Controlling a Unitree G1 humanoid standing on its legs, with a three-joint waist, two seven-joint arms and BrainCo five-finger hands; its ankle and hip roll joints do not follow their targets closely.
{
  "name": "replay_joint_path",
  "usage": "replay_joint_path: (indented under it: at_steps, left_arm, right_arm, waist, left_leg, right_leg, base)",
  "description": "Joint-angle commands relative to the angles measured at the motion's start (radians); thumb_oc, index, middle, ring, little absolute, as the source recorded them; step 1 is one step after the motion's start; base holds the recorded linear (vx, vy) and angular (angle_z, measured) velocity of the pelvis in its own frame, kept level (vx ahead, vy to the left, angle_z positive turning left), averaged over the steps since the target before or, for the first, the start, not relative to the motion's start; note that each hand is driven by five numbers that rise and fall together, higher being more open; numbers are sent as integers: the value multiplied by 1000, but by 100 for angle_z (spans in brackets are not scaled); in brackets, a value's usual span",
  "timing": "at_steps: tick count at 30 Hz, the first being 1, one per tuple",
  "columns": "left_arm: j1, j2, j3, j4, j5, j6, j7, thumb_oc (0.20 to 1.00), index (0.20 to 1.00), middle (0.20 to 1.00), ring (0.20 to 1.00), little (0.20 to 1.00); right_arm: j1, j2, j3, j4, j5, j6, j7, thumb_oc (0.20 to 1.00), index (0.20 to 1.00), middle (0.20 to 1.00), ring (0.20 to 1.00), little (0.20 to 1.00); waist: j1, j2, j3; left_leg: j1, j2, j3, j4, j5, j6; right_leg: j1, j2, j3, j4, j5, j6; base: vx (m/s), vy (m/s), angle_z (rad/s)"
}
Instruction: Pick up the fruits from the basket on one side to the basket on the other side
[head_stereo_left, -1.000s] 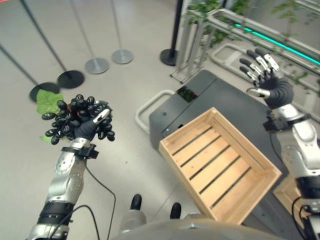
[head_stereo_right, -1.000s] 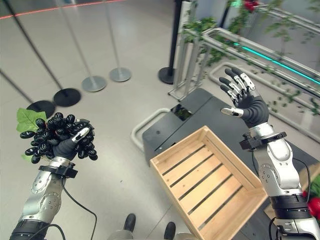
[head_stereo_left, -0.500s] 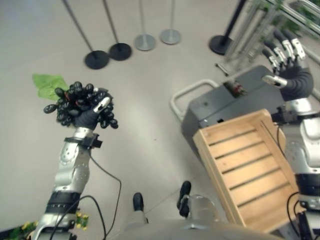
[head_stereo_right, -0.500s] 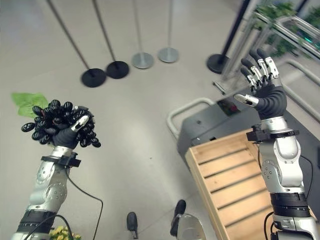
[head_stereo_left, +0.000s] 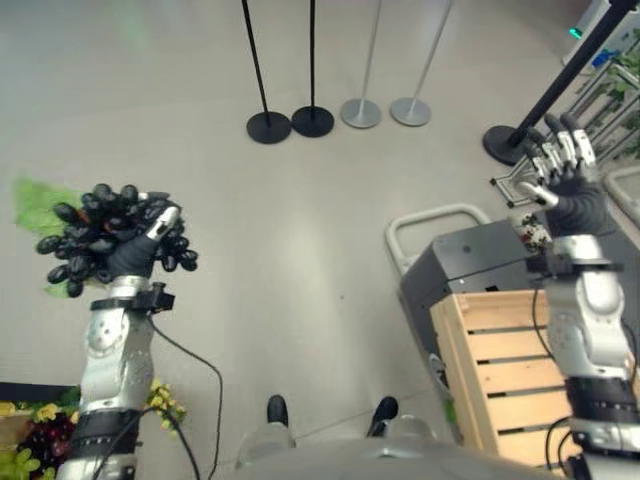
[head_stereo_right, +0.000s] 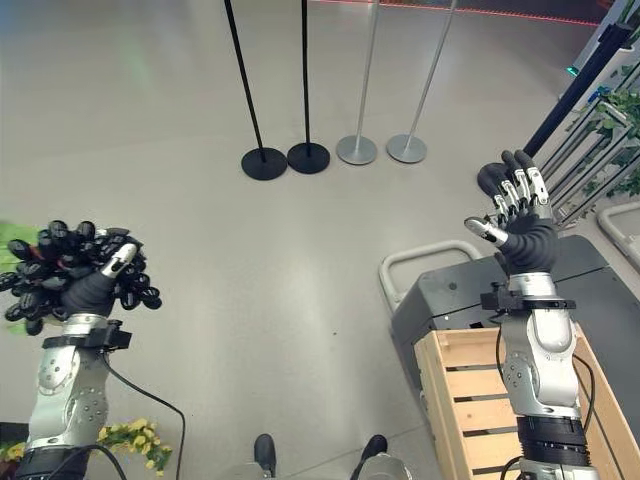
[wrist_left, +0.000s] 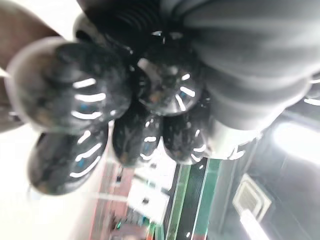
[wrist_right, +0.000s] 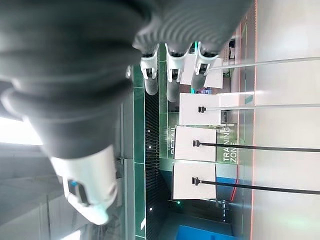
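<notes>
Black grapes (head_stereo_left: 105, 235) sit bunched in the left hand (head_stereo_left: 130, 255), whose fingers curl round them high over the floor, seemingly in transit, while the right hand (head_stereo_right: 520, 215) is raised with fingers spread and empty above the wooden crate (head_stereo_left: 500, 375), leaving it clear.

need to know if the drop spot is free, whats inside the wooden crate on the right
The wooden crate shows bare slats, no fruit on them. Its far side is cut off by the picture and partly hidden behind the right arm, so that part cannot be checked.
</notes>
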Motion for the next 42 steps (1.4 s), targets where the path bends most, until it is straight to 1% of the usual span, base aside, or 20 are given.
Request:
replay_joint_path:
  at_steps: [1,5,6,8,9,10,12,15,16,17,19,22,26,28,30,34,38,40,41,42]
  left_arm:
    - [-56,37,69,-133,83,-111,29,200,200,200,200,200]
    - [-51,38,85,-165,104,-118,42,200,200,200,200,200]
    - [-47,35,85,-166,106,-120,41,200,200,200,200,200]
    - [-45,27,87,-166,120,-120,50,200,200,200,200,200]
    - [-51,14,73,-152,128,-123,69,200,200,200,200,200]
    - [-52,14,72,-152,129,-123,70,200,200,200,200,200]
    - [-66,2,32,-126,173,-114,93,200,200,200,200,200]
    - [-64,7,27,-136,220,-113,101,200,200,200,200,200]
    - [-68,-5,14,-139,209,-111,97,200,200,200,200,200]
    - [-73,-9,4,-133,211,-111,98,200,200,200,200,200]
    - [-80,-15,-16,-122,243,-114,108,200,200,200,200,200]
    - [-76,-21,-31,-114,250,-116,103,200,200,200,200,200]
    - [-30,-25,-59,-77,235,-100,86,200,200,200,200,200]
    - [-29,-25,-60,-77,235,-100,85,200,200,200,200,200]
    - [5,-59,-76,-37,194,-91,60,200,200,200,200,200]
    - [20,-73,-75,-22,183,-92,50,200,200,200,200,200]
    - [32,-76,-91,-22,191,-98,44,200,200,200,200,200]
    - [32,-82,-93,-19,198,-103,48,200,200,200,200,200]
    - [27,-88,-99,-13,199,-102,52,200,200,200,200,200]
    - [20,-90,-102,-8,204,-102,55,200,200,200,200,200]
  right_arm:
    - [-40,-8,-35,-73,-41,-51,-14,1000,1000,1000,1000,1000]
    - [-24,-4,-30,-77,-73,-43,-18,1000,1000,1000,1000,1000]
    - [-19,-4,-33,-70,-77,-42,-19,1000,1000,1000,1000,1000]
    - [-12,6,-37,-77,-83,-45,-20,1000,1000,1000,1000,1000]
    - [5,15,-44,-71,-91,-49,-29,1000,1000,1000,1000,1000]
    - [5,15,-44,-71,-91,-49,-30,1000,1000,1000,1000,1000]
    - [54,11,-61,-77,-108,-46,-17,1000,1000,1000,1000,1000]
    - [73,16,-77,-82,-109,-52,-15,1000,1000,1000,1000,1000]
    - [82,21,-86,-80,-105,-58,-10,1000,1000,1000,1000,1000]
    - [83,24,-85,-80,-104,-60,-11,1000,1000,1000,1000,1000]
    - [90,28,-85,-79,-109,-60,-14,1000,1000,1000,1000,1000]
    - [90,35,-80,-70,-112,-66,-20,1000,1000,1000,1000,1000]
    - [58,11,-71,-26,-85,-80,-35,1000,1000,1000,1000,1000]
    - [58,10,-71,-23,-83,-82,-34,1000,1000,1000,1000,1000]
    - [62,3,-81,-27,-76,-95,-36,1000,1000,1000,1000,1000]
    - [63,-2,-90,-30,-62,-101,-31,1000,1000,1000,1000,1000]
    - [50,-17,-90,-21,-41,-117,-37,1000,1000,1000,1000,1000]
    - [50,-22,-95,-10,-41,-119,-43,1000,1000,1000,1000,1000]
    - [53,-25,-101,-9,-45,-121,-47,1000,1000,1000,1000,1000]
    - [53,-31,-111,-10,-50,-124,-54,1000,1000,1000,1000,1000]
  waist:
    - [11,13,-6]
    - [15,21,-12]
    - [17,24,-8]
    - [11,36,-6]
    - [-10,55,2]
    - [-9,53,1]
    - [-63,69,12]
    - [-73,67,18]
    - [-103,67,18]
    - [-112,61,14]
    - [-102,41,1]
    - [-87,30,-7]
    - [-47,20,-45]
    - [-52,21,-46]
    - [-35,19,-50]
    - [-29,17,-47]
    - [-14,18,-23]
    - [-9,23,-15]
    - [-16,23,-8]
    - [-31,21,-1]
  left_leg:
    - [45,-21,-33,104,-206,23]
    - [22,-72,-65,113,-212,41]
    - [14,-85,-63,118,-199,51]
    - [24,-99,-84,113,-197,64]
    - [45,-113,-122,100,-193,76]
    - [42,-115,-121,98,-186,77]
    - [77,-123,-205,85,-181,78]
    - [71,-123,-244,89,-170,71]
    - [68,-124,-303,102,-175,66]
    - [64,-130,-323,100,-167,63]
    - [61,-133,-357,100,-168,55]
    - [52,-127,-394,100,-160,48]
    - [23,-77,-465,99,-140,2]
    - [23,-75,-471,99,-140,0]
    - [-6,-39,-521,107,-109,-39]
    - [-26,-13,-544,118,-90,-60]
    - [-60,15,-577,117,-36,-94]
    - [-79,26,-575,96,-2,-104]
    - [-107,33,-523,95,21,-104]
    - [-136,49,-427,108,37,-107]
  right_leg:
    - [-16,-79,-13,22,64,104]
    - [-17,-117,10,1,92,123]
    - [-29,-133,7,17,96,103]
    - [-48,-137,67,82,77,91]
    - [-78,-108,193,159,48,73]
    - [-83,-110,195,160,51,71]
    - [-148,27,404,208,-23,43]
    - [-175,24,419,168,-8,45]
    - [-193,62,521,136,-18,59]
    - [-197,77,574,121,-8,67]
    - [-171,98,609,90,-31,67]
    - [-139,103,595,83,-47,59]
    - [-87,124,525,56,-83,42]
    - [-84,126,518,54,-84,40]
    - [-50,156,470,40,-115,12]
    - [-19,177,430,30,-136,-9]
    - [16,210,382,3,-153,-39]
    - [29,214,348,-13,-159,-44]
    - [34,210,324,-19,-162,-46]
    - [36,201,303,-28,-160,-42]
  base:
    - [8,188,23]
    - [-10,220,25]
    - [-19,244,27]
    - [50,259,26]
    - [72,195,30]
    - [88,167,78]
    - [107,65,84]
    - [93,-87,68]
    - [149,-169,96]
    - [136,-121,89]
    - [73,-144,142]
    - [43,-239,118]
    - [66,-330,77]
    - [10,-197,53]
    - [-5,-361,53]
    - [-11,-219,62]
    - [-108,-247,66]
    - [-111,-85,64]
    - [-144,-7,49]
    - [-210,-39,87]
